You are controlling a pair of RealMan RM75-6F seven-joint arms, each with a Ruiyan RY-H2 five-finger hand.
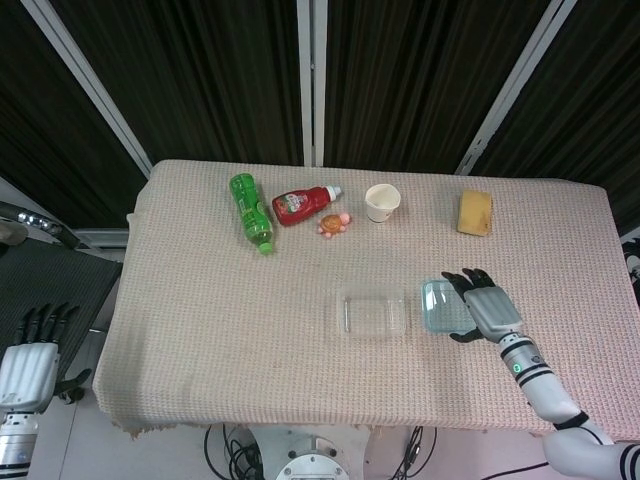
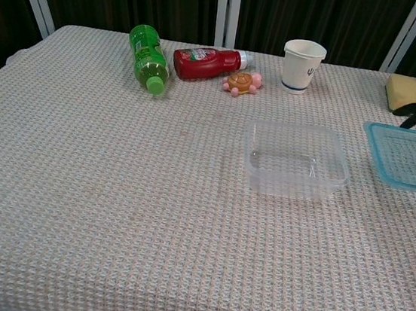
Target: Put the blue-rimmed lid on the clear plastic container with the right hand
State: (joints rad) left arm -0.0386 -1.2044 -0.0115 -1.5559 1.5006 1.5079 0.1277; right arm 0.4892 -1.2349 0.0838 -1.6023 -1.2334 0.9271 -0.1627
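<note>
Blue rim: the lid (image 2: pixel 407 156) is a see-through rounded rectangle, edged teal-blue.
Lid place: lifted off the cloth, just right of the container (image 2: pixel 295 159).
Right hand (image 1: pixel 480 305): grips the lid by its front and back edges.
Left hand (image 1: pixel 30 358): off-table, fingers apart, holding nothing.

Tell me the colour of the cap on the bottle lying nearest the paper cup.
White. The red bottle shows its cap best in the chest view.

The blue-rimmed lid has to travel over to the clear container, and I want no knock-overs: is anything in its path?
Nothing visible is. The right hand holds the blue-rimmed lid just right of the clear plastic container, with only bare tablecloth between them. The paper cup and sponge sit farther back.
</note>
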